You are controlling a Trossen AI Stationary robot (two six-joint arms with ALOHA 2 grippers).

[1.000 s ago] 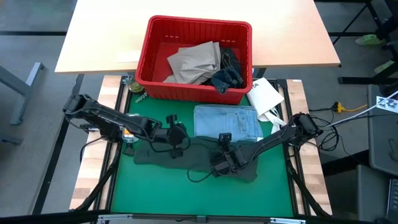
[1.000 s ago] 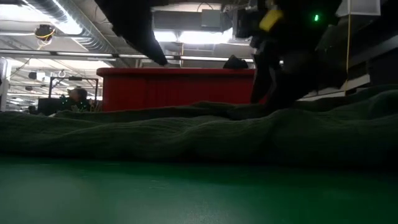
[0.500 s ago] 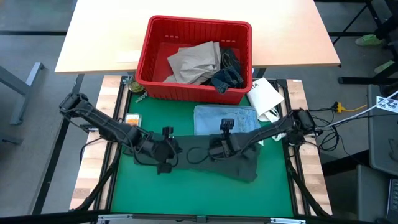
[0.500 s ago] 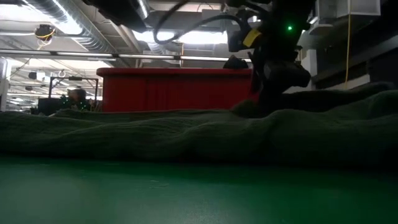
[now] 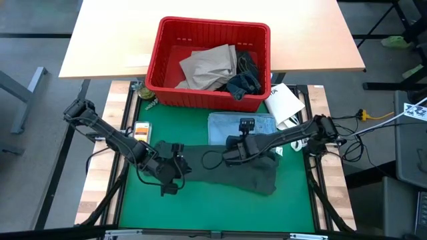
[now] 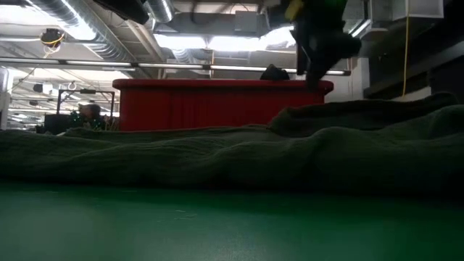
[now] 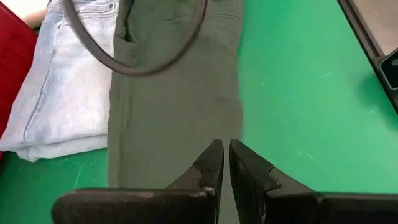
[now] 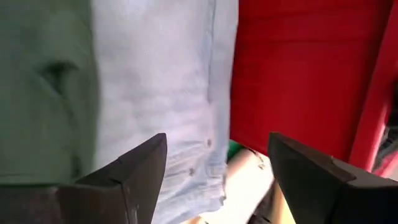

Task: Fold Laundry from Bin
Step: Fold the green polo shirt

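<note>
The soft dark green garment (image 5: 230,167) is being folded on the mat; the left gripper (image 5: 170,175) is pinched together empty, the right gripper (image 5: 241,137) spread apart; an edge must be regripped

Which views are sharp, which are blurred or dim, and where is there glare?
High view: evenly lit and sharp on the bin. Low view: dim foreground, the dark green garment nearly black against bright ceiling lights that glare. Right wrist view: soft focus on the light blue garment. Left wrist view: crisp on the cloth.
</note>
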